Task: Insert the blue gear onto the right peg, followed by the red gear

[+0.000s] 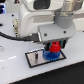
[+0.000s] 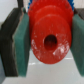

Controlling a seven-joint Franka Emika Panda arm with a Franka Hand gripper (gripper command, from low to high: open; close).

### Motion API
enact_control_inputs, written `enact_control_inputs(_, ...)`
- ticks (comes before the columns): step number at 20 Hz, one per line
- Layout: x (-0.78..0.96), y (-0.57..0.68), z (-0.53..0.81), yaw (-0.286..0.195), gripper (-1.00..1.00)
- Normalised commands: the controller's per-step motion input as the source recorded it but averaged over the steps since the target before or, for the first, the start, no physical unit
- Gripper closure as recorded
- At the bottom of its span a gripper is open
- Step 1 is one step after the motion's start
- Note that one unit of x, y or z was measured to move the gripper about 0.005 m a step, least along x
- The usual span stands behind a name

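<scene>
My gripper (image 2: pixel 49 42) is clamped on the red gear (image 2: pixel 50 42), one teal pad (image 2: pixel 21 47) pressing it at 9 o'clock. Only my wrist view shows the gear's centre hole. The exterior view shows the red gear above the blue gear (image 1: pixel 49 54) on the grey plate (image 1: pixel 35 59). The right peg is hidden beneath them.

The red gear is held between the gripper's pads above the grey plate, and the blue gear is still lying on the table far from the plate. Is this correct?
Not quite. The red gear is indeed held between the gripper pads over the grey plate, but the blue gear is not far off on the table: the exterior view shows it on the plate, directly under the red gear.
</scene>
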Motion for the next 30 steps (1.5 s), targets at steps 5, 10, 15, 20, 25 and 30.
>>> enact_control_inputs(5, 0.12, -0.11, 0.04, 0.000, 1.00)
enact_control_inputs(10, 0.22, -0.12, -0.08, 0.000, 1.00)
enact_control_inputs(15, 0.18, -0.11, -0.19, 0.000, 1.00)
enact_control_inputs(20, 0.23, 0.05, 0.04, 0.000, 1.00)
enact_control_inputs(25, 0.26, 0.05, -0.01, 0.000, 1.00)
enact_control_inputs(30, 0.18, -0.05, 0.05, 0.000, 1.00)
